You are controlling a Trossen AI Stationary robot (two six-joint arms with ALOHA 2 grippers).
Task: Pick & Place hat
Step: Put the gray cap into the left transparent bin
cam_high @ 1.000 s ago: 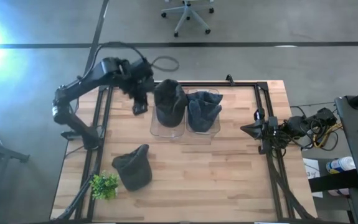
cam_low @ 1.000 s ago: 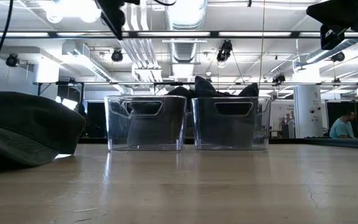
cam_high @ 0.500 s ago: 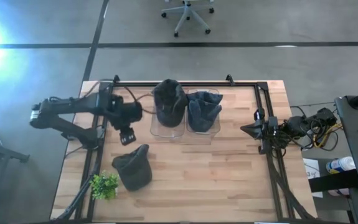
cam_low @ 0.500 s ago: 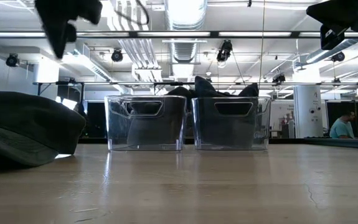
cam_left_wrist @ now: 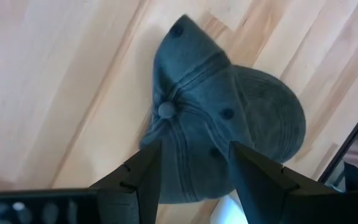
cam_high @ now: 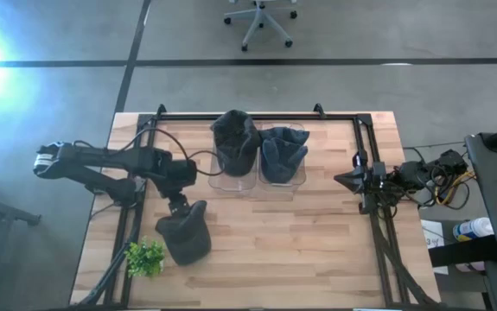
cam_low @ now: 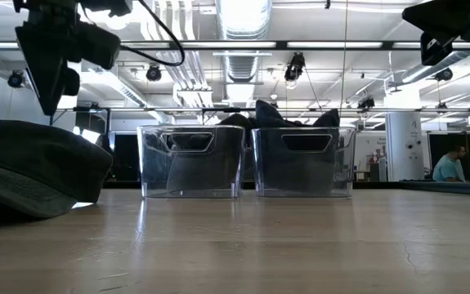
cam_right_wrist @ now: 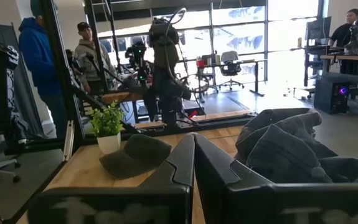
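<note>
High view shows the left gripper (cam_high: 177,206) at the left of the frame, hanging just above the upper edge of a dark cap (cam_high: 186,233) that lies on the wooden table (cam_high: 300,242) in the lower left. Left wrist view looks straight down on that cap (cam_left_wrist: 219,118): its crown button sits just beyond the two dark fingers (cam_left_wrist: 144,171), which are spread apart with the cloth showing between them and nothing pinched. A small green plant (cam_high: 144,257) stands just left of the cap near the table's lower left corner. Two clear bins sit side by side at upper centre; the left bin (cam_high: 233,177) holds a dark hat (cam_high: 235,138) and the right bin (cam_high: 284,180) holds another hat (cam_high: 281,151). The right gripper (cam_high: 345,180) waits at the right edge of the table, its fingers (cam_right_wrist: 179,163) pressed together, pointing toward the bins. Right wrist view shows people (cam_right_wrist: 38,56) standing in the room beyond the table.
</note>
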